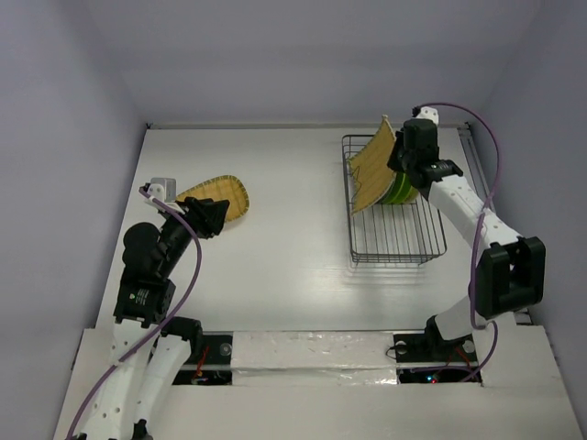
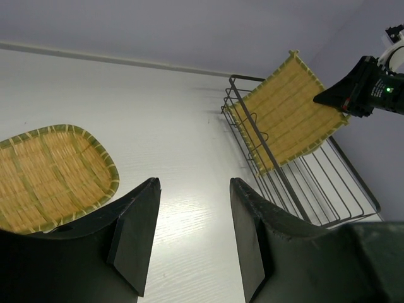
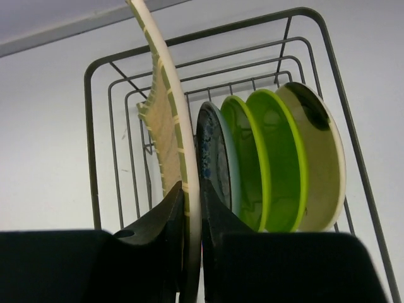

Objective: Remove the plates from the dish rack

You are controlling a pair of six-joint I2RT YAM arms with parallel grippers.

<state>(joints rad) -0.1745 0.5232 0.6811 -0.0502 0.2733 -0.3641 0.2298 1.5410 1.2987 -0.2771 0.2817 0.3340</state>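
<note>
While lavender walls (image 1: 64,110) bound the white bench (image 1: 293,238), five plates (image 3: 278,158) stand in the dish rack (image 1: 404,240), upper right, and a sixth plate (image 1: 220,197) lies at left. The right end effector (image 3: 192,192) clamps the racked woven plate (image 3: 163,126); the left end effector (image 2: 194,192) stands wide, empty.

We take this for a robotics lab test cell. A left arm (image 1: 151,266) and a right arm (image 1: 468,211) are bolted at the near edge of a white table (image 1: 293,238), with a purple cable (image 1: 454,104) looping along the right one. Plain pale walls (image 1: 275,55) box the table in on the left, far and right. The dish rack (image 1: 394,236) at far right, a woven tray (image 1: 371,170) standing in it, and a second woven tray (image 1: 220,195) at left read as staged props.
</note>
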